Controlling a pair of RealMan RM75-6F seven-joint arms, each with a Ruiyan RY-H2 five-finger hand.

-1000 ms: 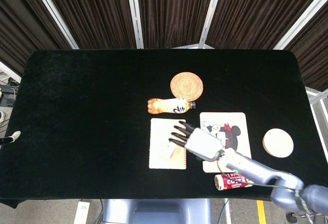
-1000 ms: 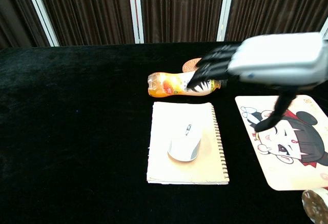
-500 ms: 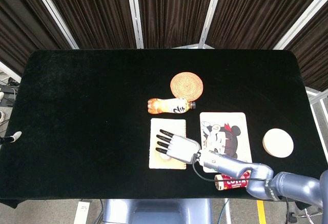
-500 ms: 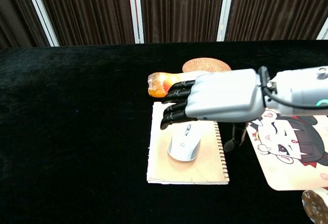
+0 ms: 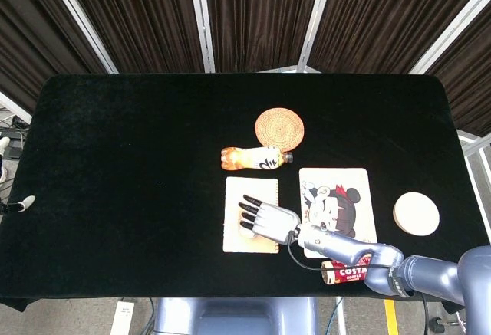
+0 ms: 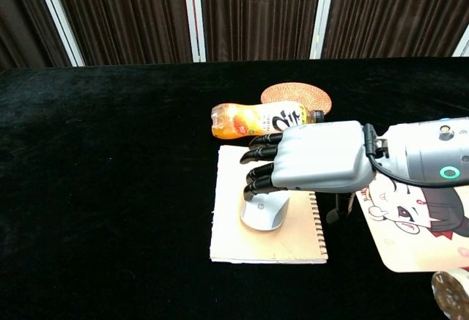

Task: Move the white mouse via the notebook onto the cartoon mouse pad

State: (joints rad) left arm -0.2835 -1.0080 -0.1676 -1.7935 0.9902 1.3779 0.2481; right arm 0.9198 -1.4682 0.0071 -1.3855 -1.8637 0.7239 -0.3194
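The white mouse (image 6: 264, 217) lies on the cream spiral notebook (image 6: 231, 240) near the table's front. My right hand (image 6: 311, 165) hangs just over the mouse, palm down, its dark fingers (image 6: 262, 172) bent slightly above the mouse's front half and the thumb hanging down beside the notebook's spiral edge. I cannot tell if the fingers touch the mouse. In the head view the right hand (image 5: 265, 218) covers most of the mouse on the notebook (image 5: 233, 241). The cartoon mouse pad (image 5: 346, 195) lies right of the notebook, also seen in the chest view (image 6: 421, 243). My left hand is out of sight but for a fingertip at the head view's left edge.
An orange drink bottle (image 5: 253, 158) lies on its side just behind the notebook, with a round woven coaster (image 5: 279, 128) behind it. A white round disc (image 5: 416, 213) sits right of the pad. A coffee can (image 5: 347, 272) lies at the front edge, under my right forearm.
My right hand moved slightly left above the notebook and dropped lower over the mouse with its fingers bending downward. The mouse has not moved.
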